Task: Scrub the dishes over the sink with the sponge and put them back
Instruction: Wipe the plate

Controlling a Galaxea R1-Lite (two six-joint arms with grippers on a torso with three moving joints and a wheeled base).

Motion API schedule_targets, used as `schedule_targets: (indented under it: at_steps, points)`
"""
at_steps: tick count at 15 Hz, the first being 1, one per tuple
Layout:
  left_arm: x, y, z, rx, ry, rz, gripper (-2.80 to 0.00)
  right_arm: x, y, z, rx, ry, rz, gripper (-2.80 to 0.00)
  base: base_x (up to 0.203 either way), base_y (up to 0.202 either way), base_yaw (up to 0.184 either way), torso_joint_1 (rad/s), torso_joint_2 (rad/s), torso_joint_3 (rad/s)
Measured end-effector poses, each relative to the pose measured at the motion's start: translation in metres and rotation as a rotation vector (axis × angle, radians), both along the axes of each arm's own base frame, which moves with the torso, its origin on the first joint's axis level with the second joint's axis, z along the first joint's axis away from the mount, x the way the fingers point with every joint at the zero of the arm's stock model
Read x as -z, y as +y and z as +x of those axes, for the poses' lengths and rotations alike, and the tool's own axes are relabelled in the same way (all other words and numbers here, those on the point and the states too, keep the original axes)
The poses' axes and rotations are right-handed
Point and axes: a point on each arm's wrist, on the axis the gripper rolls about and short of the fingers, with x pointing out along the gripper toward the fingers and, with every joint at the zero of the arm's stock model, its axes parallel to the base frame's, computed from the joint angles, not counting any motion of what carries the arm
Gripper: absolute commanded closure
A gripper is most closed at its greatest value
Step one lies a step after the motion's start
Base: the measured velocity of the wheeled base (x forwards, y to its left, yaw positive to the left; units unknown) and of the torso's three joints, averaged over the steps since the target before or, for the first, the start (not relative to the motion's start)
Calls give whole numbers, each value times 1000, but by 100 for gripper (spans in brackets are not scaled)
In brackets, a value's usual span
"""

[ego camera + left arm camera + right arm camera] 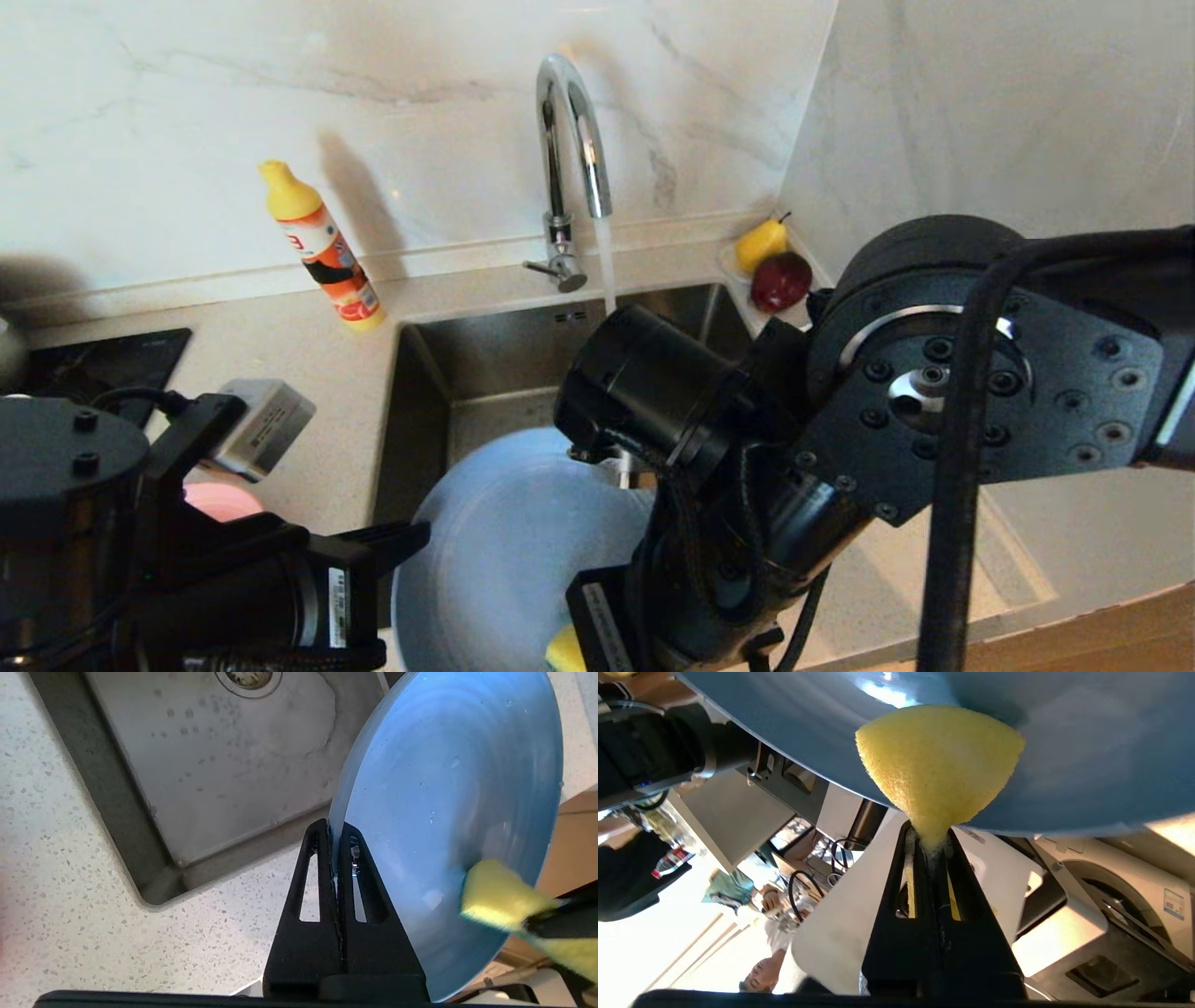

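Yellow sponge (936,765) sits pinched in the right pincer (931,847), its free face pressed against the blue-grey plate (448,812). That plate stands on edge over the near rim of the sink (224,765), its rim clamped by the left pincer (334,849). Scrubbing well probably means steady pressure, overlapping strokes across the plate's face, and a firm left grip so it doesn't swivel.

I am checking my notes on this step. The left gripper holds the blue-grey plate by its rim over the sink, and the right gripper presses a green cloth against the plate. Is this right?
Not quite. The right gripper holds a yellow sponge, not a green cloth; the right wrist view shows it. The rest stands: the left gripper grips the blue-grey plate by its rim over the sink.
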Motion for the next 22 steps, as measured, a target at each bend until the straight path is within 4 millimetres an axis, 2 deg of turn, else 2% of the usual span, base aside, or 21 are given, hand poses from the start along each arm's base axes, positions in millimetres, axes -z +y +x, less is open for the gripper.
schedule_targets:
  at_steps: [4,10,16,22]
  points:
    - [-3,0,0,-1,-9,-8,0,-7,-13,6,33,-7,8,0,0,0,0,0,0,0]
    - [-2,1,-1,1,-9,-11,0,-18,-15,19,63,-46,58,0,0,0,0,0,0,0]
    - [-2,3,-4,4,-10,-12,0,-20,-10,32,84,-99,128,0,0,0,0,0,0,0]
    - [0,4,-4,10,-5,-5,0,-25,-1,31,58,-149,191,0,0,0,0,0,0,0]
